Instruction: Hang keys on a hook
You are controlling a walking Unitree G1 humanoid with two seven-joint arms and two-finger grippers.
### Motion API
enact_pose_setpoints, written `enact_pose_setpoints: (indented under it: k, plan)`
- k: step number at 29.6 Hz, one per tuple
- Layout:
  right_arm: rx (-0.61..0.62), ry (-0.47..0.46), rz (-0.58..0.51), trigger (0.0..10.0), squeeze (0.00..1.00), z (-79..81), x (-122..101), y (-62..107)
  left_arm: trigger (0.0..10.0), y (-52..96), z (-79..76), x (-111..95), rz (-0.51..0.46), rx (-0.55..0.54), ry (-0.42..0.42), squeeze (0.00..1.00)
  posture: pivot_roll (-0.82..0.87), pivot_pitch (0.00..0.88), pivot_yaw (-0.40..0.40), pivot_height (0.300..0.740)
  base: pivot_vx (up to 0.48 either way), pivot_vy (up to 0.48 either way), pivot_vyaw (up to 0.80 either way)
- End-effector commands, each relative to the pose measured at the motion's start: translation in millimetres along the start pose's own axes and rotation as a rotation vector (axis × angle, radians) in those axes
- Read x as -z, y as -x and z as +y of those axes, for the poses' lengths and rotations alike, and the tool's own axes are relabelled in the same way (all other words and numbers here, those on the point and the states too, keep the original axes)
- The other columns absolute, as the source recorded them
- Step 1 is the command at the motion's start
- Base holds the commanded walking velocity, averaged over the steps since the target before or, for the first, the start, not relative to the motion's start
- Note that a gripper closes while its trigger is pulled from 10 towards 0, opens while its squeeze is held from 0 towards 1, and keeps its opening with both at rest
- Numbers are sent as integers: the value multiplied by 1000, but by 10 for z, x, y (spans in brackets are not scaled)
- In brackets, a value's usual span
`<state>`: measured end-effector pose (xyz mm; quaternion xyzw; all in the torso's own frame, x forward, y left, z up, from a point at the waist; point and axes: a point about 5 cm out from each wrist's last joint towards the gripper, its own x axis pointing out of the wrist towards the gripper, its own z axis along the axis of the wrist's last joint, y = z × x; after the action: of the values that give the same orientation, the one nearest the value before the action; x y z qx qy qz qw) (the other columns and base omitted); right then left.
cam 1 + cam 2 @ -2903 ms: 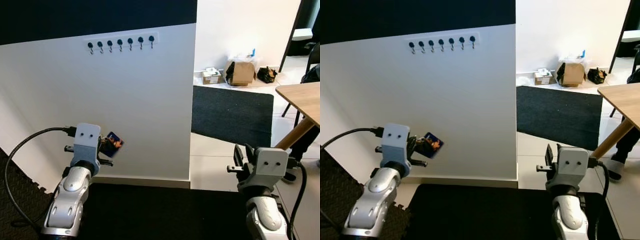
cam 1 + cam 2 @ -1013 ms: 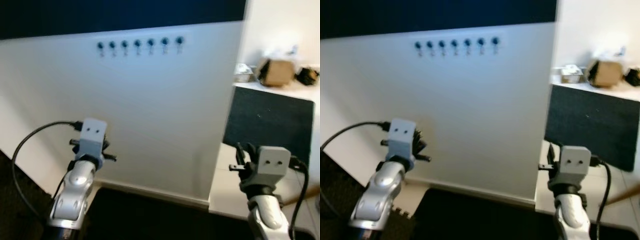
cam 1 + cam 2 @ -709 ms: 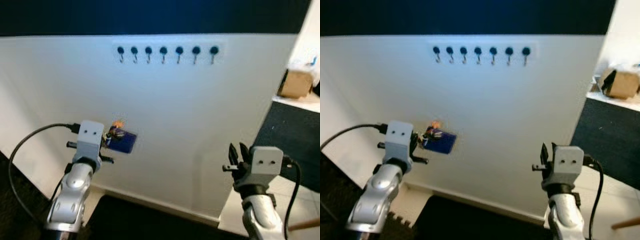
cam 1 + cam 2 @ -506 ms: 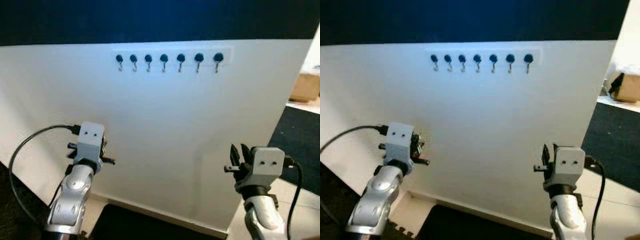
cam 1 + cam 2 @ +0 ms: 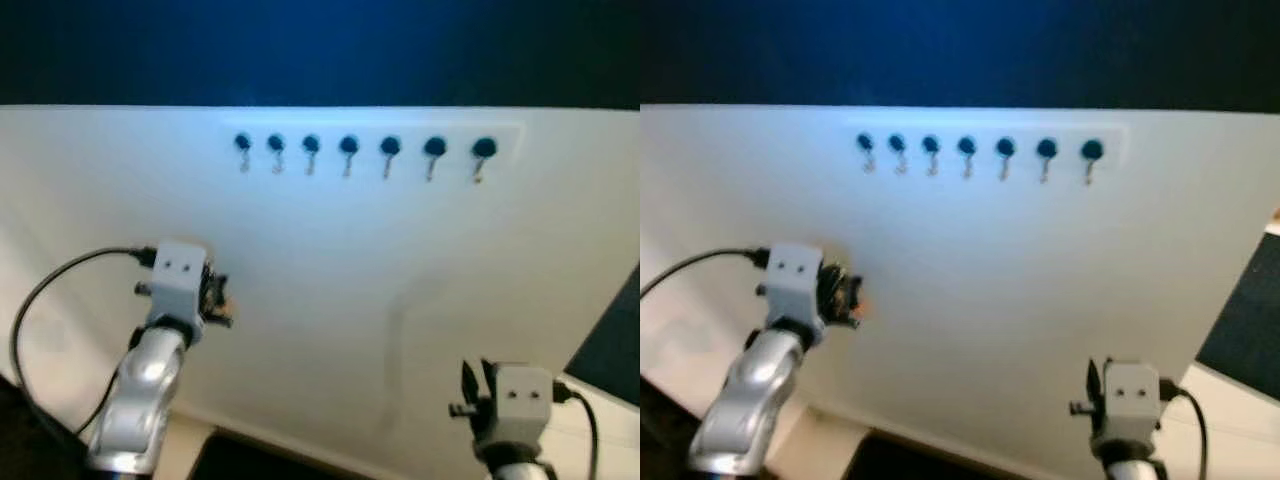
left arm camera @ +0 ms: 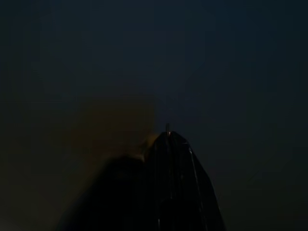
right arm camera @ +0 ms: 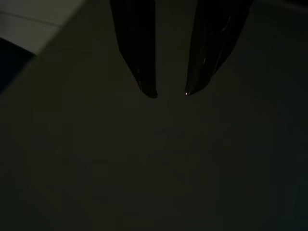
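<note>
Below the hooks (image 5: 348,148) on the white wall (image 5: 400,280), the left end effector (image 5: 214,300) pinches the keys (image 5: 847,292); right end effector (image 7: 169,91) idle, spread. Lift slowly, aligning the ring with one hook.

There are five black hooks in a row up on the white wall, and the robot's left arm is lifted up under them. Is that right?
Nearly. The row of black round-headed hooks on the white wall has seven hooks, not five; the left eye view lets you count them. The rest holds: the left gripper is raised below the row.
</note>
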<state>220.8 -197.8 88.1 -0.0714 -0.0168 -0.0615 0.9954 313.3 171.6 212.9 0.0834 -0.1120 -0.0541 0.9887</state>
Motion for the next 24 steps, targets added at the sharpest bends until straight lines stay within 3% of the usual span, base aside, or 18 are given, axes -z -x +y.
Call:
enact_pose_setpoints:
  k: [1, 6, 12, 18, 24]
  plan:
    - [-62, 4, -46, 10000, 0, 131, -77, 23, 10000, 28, 42, -57, -17, -4, 22, 0, -6, 146, 153, 740, 0, 0, 0]
    - [-237, 77, -150, 10000, 0, 307, -294, 55, 10000, -7, 19, -285, -86, 61, 52, 0, -14, 148, 167, 740, 0, 0, 0]
    - [-343, 109, -215, 10000, 0, 370, -449, 131, 10000, 2, 23, -419, -115, 133, 59, 0, -15, 148, 167, 740, 0, 0, 0]
    - [-399, 82, -280, 10000, 0, 405, -640, 139, 10000, 19, 35, -605, -158, 217, 90, 0, -12, 147, 164, 740, 0, 0, 0]
    - [-476, -2, -362, 10000, 0, 522, -972, 90, 10000, 84, 129, -871, -207, 347, 128, 0, -11, 142, 164, 740, 0, 0, 0]
